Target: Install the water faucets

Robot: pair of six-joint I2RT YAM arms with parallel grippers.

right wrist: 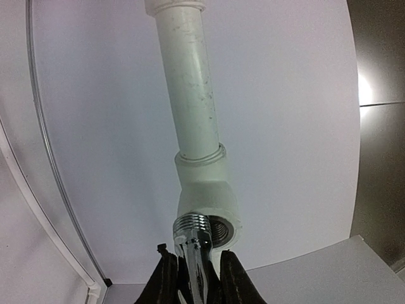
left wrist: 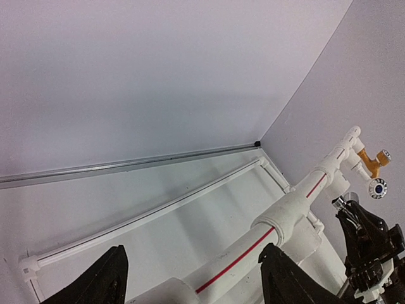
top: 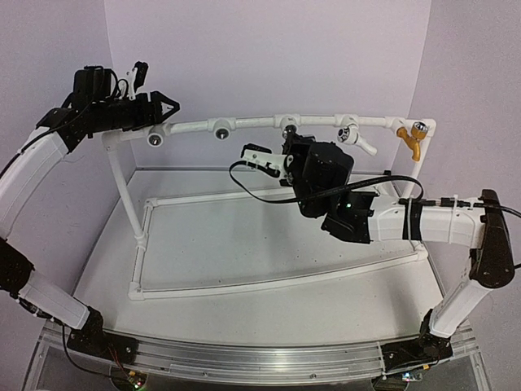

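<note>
right gripper (right wrist: 195, 273) was clamped on silver faucet (right wrist: 192, 244), its threaded end just beside the tee fitting (right wrist: 204, 199) port. left gripper (left wrist: 190, 278) jaws stood apart, above the pipe (left wrist: 297, 202). judged: centre the threads squarely on the port before turning, and steady the pipe.

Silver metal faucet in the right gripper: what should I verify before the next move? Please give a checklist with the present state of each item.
1. Right gripper holds the silver metal faucet: ok.
2. Faucet thread entered in the white tee fitting: not ok, it sits at the rim, beside the hole.
3. Left gripper clamped on the white top pipe: not ok, jaws stand open above it.
4. White faucet and orange-yellow faucet seated on that pipe: ok.
5. Thread square to the hole: cannot tell.
</note>
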